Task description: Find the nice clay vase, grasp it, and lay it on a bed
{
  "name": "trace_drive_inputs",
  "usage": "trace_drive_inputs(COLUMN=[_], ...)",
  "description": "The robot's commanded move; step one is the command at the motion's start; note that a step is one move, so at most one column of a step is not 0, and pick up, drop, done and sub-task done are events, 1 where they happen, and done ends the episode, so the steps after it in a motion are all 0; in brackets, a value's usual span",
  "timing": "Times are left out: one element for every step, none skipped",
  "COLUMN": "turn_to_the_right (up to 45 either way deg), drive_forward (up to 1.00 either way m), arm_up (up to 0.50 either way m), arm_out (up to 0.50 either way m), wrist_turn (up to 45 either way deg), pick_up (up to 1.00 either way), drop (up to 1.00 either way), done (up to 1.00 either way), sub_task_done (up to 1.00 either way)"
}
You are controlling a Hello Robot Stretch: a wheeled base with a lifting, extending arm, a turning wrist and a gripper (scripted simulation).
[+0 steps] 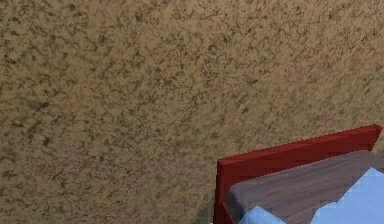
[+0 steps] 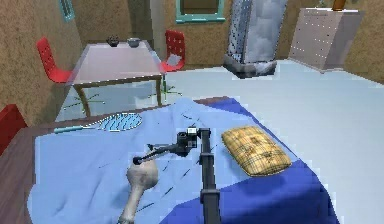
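A pale clay-coloured vase (image 2: 138, 182) with a bulb top and a narrow neck shows at the far end of my gripper (image 2: 152, 157), in front of the blue bed cover (image 2: 90, 165). I cannot tell whether the gripper holds the vase or whether it lies on the bed. The dark arm (image 2: 207, 185) rises from the bottom edge over the bed. In the forward view the bed's red headboard (image 1: 295, 158) and a corner of the blue cover (image 1: 355, 200) sit at the lower right.
A yellow woven pillow (image 2: 255, 150) and a blue striped flat thing (image 2: 115, 123) lie on the bed. Beyond stand a table (image 2: 115, 65) with two red chairs (image 2: 50, 60) (image 2: 175, 48), a white dresser (image 2: 325, 35) and pale blue floor (image 2: 300, 95).
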Motion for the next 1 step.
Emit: trace_drive_inputs(turn_to_the_right=[0.0], drive_forward=[0.00], arm_up=[0.10], arm_out=[0.00], wrist_turn=[0.0], pick_up=[0.00], drop=[0.00], done=[0.00], sub_task_done=[0.00])
